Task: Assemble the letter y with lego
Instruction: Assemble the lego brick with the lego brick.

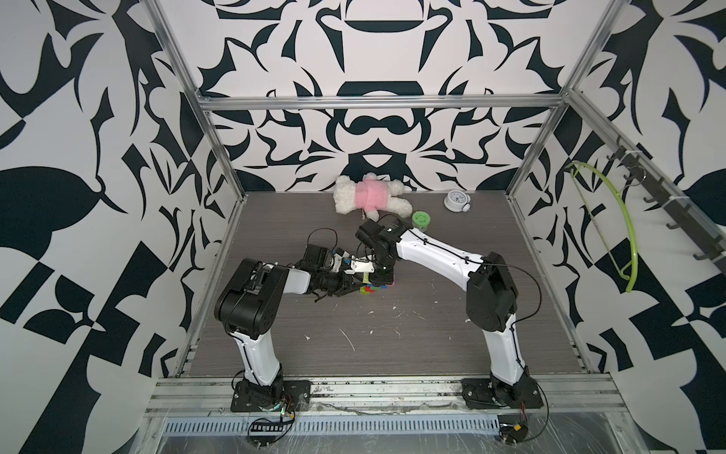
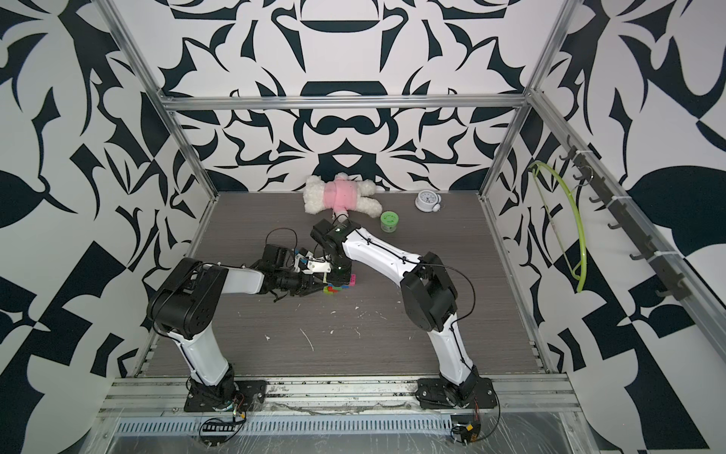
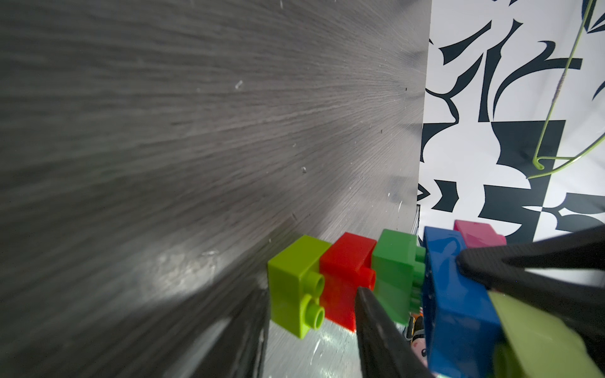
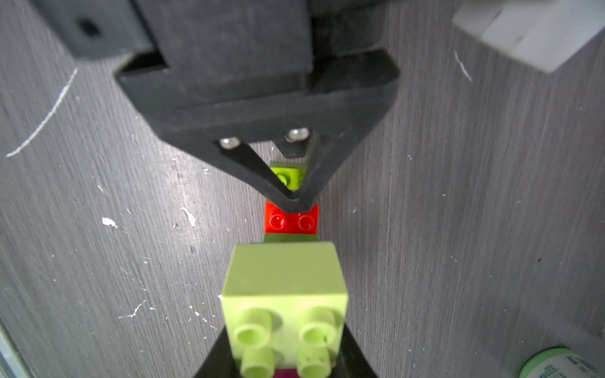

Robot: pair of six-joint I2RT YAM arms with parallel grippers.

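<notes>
Working outward from the base rail (image 1: pixel 373 387) at the near edge, locate the left arm (image 1: pixel 251 298) and right arm (image 1: pixel 491 296) leaning inward over the grey wood-grain table (image 1: pixel 412 346) and meeting at mid-table. Note the left gripper (image 1: pixel 356 288) reaching in from the left, closed on the letter y (image 1: pixel 371 291), with its fingers (image 3: pixel 376 327) on either side of the yellow-green stem brick. Read the stem in the left wrist view, outward from the blue brick: green brick, red brick, then yellow-green stem brick (image 3: pixel 298 284), joined in line, studs facing the blue brick. Note the pink brick (image 3: pixel 478 235) sitting at one end of the blue brick. Note the right gripper (image 1: pixel 382 281) pointing steeply down, clamped on the yellow-green arm brick (image 4: pixel 284 294), fingers on either side of it, brick held against the other end of the blue brick; cannot tell whether fully seated. Cannot tell whether the assembly touches the table or hangs just above it. Beyond the grippers, find a green round jar (image 1: pixel 421 219) upright, just behind the right arm's wrist. Farther back, find a plush toy (image 1: pixel 369 194), white with a pink top, lying by the back wall (image 1: pixel 373 118), and a small white alarm clock (image 1: pixel 455 201) to its right, also near the wall.
</notes>
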